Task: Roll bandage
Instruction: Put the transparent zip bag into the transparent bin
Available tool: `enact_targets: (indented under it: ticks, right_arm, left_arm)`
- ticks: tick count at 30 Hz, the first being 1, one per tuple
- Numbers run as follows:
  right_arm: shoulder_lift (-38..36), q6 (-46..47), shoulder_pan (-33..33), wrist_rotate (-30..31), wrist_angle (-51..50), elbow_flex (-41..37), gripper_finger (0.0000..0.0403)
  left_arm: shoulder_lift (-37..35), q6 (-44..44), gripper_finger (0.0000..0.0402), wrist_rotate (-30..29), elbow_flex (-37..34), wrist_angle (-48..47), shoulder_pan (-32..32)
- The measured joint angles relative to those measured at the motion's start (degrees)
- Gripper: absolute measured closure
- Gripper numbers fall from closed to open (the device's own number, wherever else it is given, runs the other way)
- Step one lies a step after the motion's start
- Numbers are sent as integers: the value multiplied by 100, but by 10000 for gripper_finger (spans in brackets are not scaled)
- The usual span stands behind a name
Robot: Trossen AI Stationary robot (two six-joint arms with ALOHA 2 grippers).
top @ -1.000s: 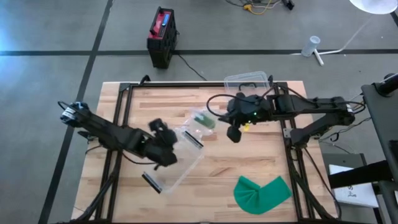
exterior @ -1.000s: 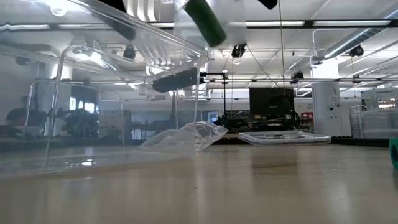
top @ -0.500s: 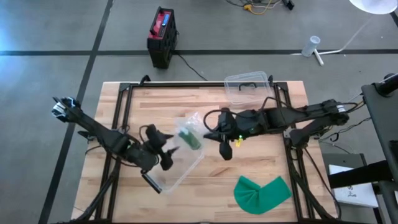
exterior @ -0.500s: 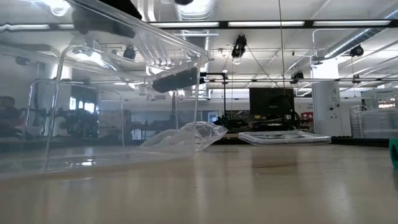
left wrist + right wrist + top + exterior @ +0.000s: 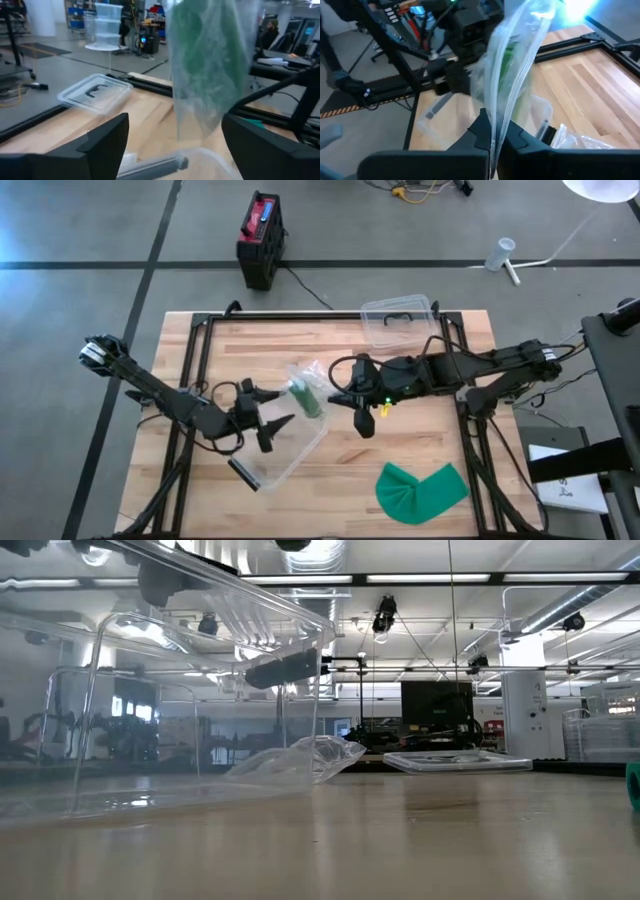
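A clear plastic bag (image 5: 312,385) with a rolled green bandage (image 5: 306,400) inside hangs above the table's middle, over the far end of a clear open box (image 5: 288,448). My right gripper (image 5: 342,394) is shut on the bag. In the right wrist view the bag (image 5: 512,65) stretches away from the fingers. My left gripper (image 5: 268,426) stands open just left of the bag, touching nothing. Its wrist view shows the bag (image 5: 210,65) ahead of the spread fingers (image 5: 107,142). A flat green bandage (image 5: 421,490) lies at the near right. My right gripper pinches an edge of the clear bag (image 5: 494,131) between its two shut fingers. The fingers come from the table's right, slanting slightly down. The bag stands out beyond the fingertips with the green roll inside, lifted clear of the table.
The clear box fills the left of the low view (image 5: 150,710), with crumpled clear plastic (image 5: 300,755) behind it. A clear lid (image 5: 397,315) lies at the far edge. Black frame rails (image 5: 195,350) run along the table's sides. Bare wood lies between the box and the flat bandage.
My left gripper has opened, let go of the bag and risen slightly. My right gripper has moved toward the table's left with the bag, which now hangs from it alone over the box.
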Motion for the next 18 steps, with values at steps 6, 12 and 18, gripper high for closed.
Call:
enact_targets:
  ticks: [6, 12, 18]
  right_arm:
    - [5, -65, 0, -132, -22, 0, 403]
    - [101, -222, 0, -144, -43, 0, 403]
    - [79, -656, -2, -465, -201, 128, 403]
  left_arm:
    - [-87, 285, 146, 249, -16, -5, 72]
    - [136, 440, 240, 708, 173, 51, 195]
    - [312, 650, 360, 791, 304, -216, 211]
